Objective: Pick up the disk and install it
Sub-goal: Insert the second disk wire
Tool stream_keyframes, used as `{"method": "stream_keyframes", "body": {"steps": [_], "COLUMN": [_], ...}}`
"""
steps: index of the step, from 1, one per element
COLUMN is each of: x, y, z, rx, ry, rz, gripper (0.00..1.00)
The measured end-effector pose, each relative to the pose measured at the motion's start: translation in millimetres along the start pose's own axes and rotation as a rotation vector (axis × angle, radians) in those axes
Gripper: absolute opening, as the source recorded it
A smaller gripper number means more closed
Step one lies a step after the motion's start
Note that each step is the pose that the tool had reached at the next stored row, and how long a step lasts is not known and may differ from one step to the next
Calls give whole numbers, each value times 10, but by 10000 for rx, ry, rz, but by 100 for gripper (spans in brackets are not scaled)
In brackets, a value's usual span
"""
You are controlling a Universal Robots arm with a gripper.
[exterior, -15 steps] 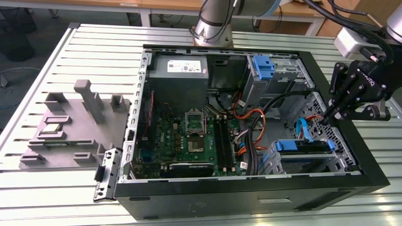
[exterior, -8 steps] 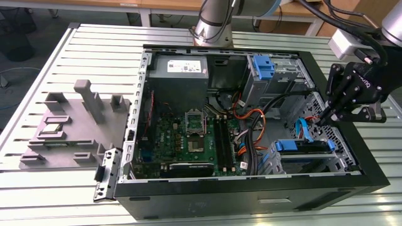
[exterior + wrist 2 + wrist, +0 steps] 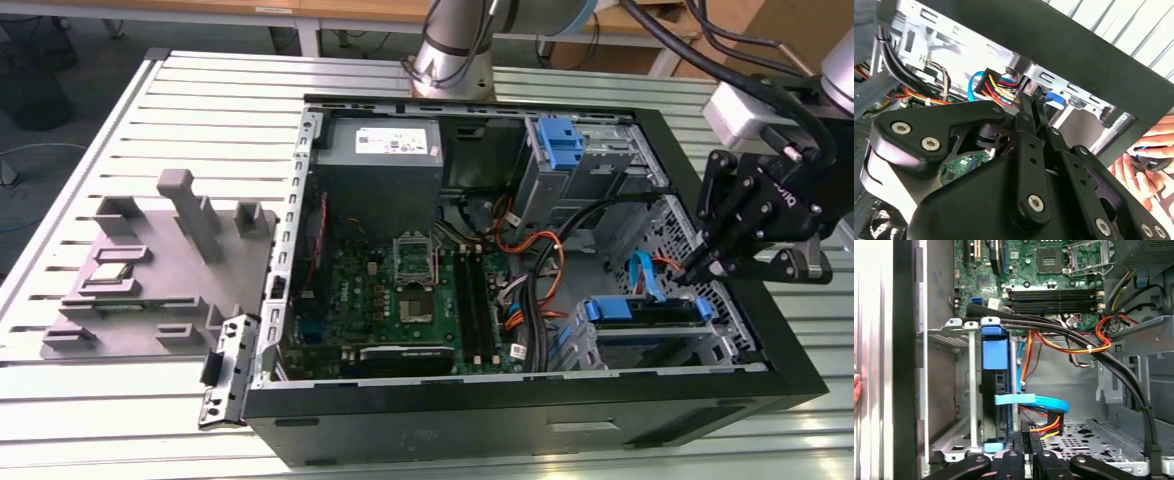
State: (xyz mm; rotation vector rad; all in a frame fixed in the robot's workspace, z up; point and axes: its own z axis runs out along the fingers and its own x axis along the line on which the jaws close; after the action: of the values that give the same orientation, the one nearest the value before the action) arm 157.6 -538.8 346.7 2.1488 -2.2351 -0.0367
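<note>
Here, blue-framed flat disk (image 3: 995, 390) seated in metal bay, black gripper (image 3: 1026, 437) fingers nearly closed, apparently on something thin.

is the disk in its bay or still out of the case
In: the disk, blue-framed, sits inside the metal drive cage within the case, with the hand right beside it.

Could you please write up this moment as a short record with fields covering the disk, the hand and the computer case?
disk: blue-framed, seated in the drive cage at the case's lower corner on the exterior view's right; in the first wrist view it stands edge-on in the cage
hand: just above the disk, fingers nearly closed, apparently holding something thin
cables: blue flat cable and a red-yellow-black bundle lie beside the disk
case: black tower, side open, motherboard exposed
</note>
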Motion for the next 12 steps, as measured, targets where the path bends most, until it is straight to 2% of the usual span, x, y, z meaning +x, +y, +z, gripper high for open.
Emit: {"method": "stream_keyframes", "body": {"steps": [4,9,12], "x": [65,106,136], "y": [28,72,80], "z": [4,18,25], "rx": [70,188,221], "ry": [-7,-19,-18], "rz": [-18,-67,-124], "gripper": [16,16,16]}}
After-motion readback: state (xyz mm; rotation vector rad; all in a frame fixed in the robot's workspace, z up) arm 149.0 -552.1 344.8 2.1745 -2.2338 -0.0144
